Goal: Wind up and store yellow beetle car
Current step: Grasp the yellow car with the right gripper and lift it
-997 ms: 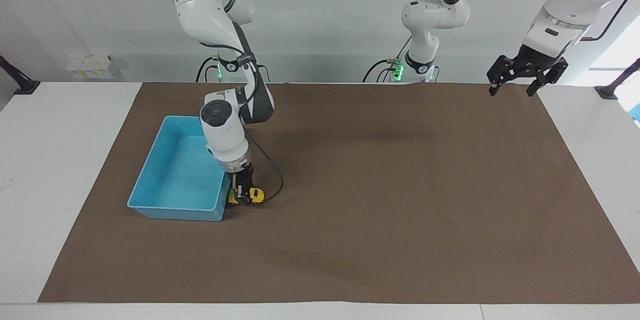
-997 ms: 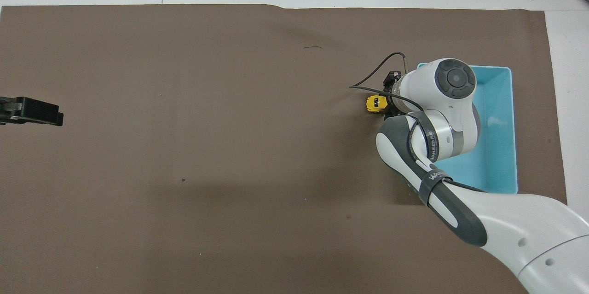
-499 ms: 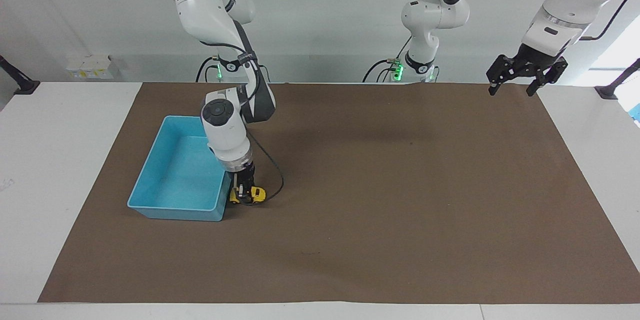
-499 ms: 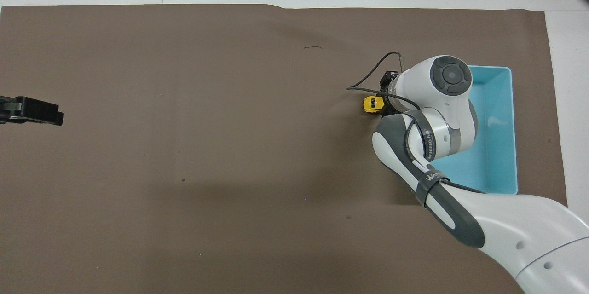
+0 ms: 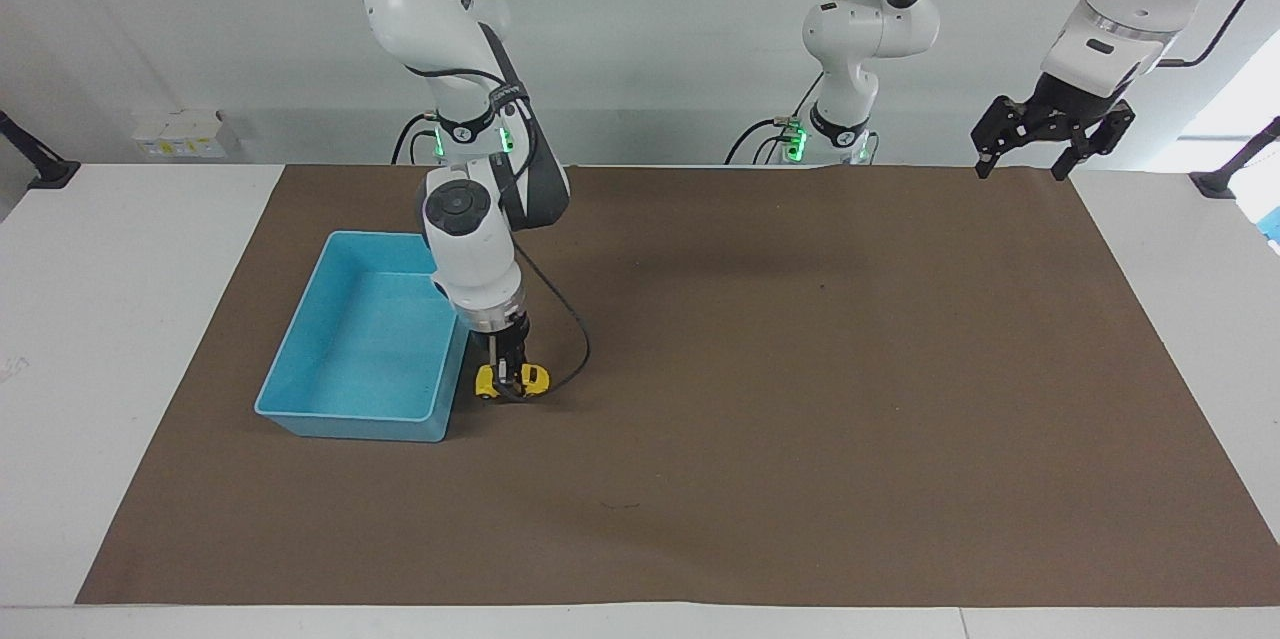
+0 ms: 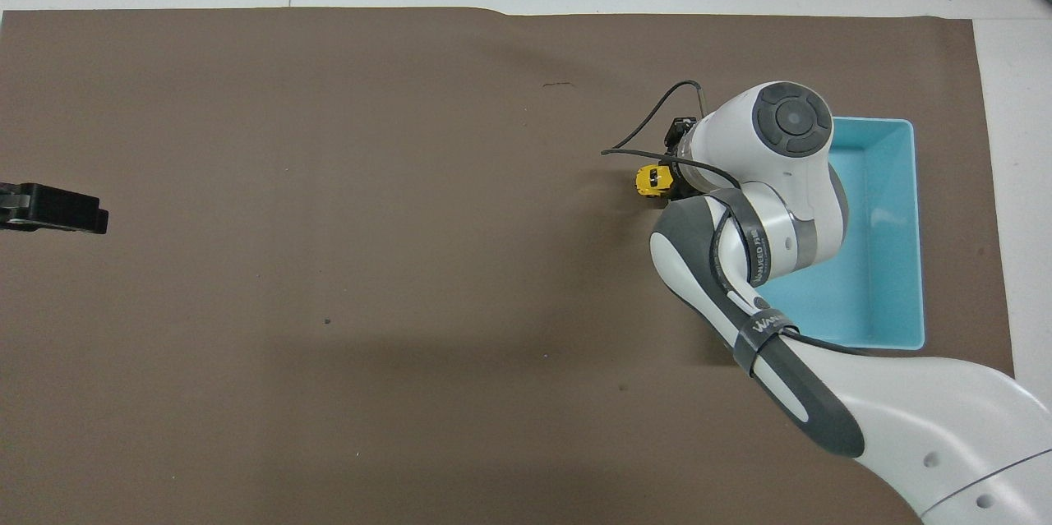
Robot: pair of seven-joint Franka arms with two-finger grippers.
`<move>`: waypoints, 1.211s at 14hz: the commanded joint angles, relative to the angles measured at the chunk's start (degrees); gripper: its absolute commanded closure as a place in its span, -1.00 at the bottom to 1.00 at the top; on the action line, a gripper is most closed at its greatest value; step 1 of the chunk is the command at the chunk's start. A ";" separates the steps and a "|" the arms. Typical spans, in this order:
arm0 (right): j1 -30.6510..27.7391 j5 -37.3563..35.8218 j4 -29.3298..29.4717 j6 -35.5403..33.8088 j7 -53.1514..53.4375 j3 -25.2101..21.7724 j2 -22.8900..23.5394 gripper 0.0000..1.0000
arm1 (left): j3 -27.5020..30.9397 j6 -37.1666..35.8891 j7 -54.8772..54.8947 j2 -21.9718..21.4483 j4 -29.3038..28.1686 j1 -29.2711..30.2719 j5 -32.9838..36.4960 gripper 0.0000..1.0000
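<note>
- The right pincer is down on the yellow beetle car, its black fingers closed on either side of the small rounded body, with the wheels on or just off the brown mat; which of the two cannot be told from either view
- The car sits just beside the blue bin, outside it, by the wall that faces the left arm's end of the table, and in the half of the bin farther from the robots
- From overhead only one end of the toy peeps out from under the white wrist; the bin shows open and with nothing in it
- The left pincer hangs with its fingers spread, holding nothing, over the mat's edge at the left arm's end; that arm waits
- By the look of it this is the lifting step: the car gripped and being raised off the mat, with storing not yet done
- The next move would call for a firm hold, a lift high enough to clear the bin's wall, a short carry sideways over the wall, and a release inside; a slack grip could let a wound car shoot off across the mat
</note>
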 commanded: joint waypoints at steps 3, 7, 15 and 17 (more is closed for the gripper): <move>-0.22 -0.18 0.78 -4.04 0.87 0.22 -4.23 1.00 | 0.02 -1.11 0.69 -0.81 -0.36 0.83 0.12 -1.00; -0.31 -0.17 0.87 -7.20 -2.71 0.66 -7.57 1.00 | -0.07 -0.76 0.51 -0.81 -0.36 0.56 0.12 -1.00; -1.71 4.65 0.25 -15.01 -20.79 0.57 -14.17 1.00 | -0.16 -0.41 0.34 -0.72 -0.36 0.48 0.12 -1.00; -4.43 8.24 0.25 -17.13 -30.28 0.57 -14.61 1.00 | -0.16 -0.49 0.43 -0.72 -0.36 0.22 0.04 -1.00</move>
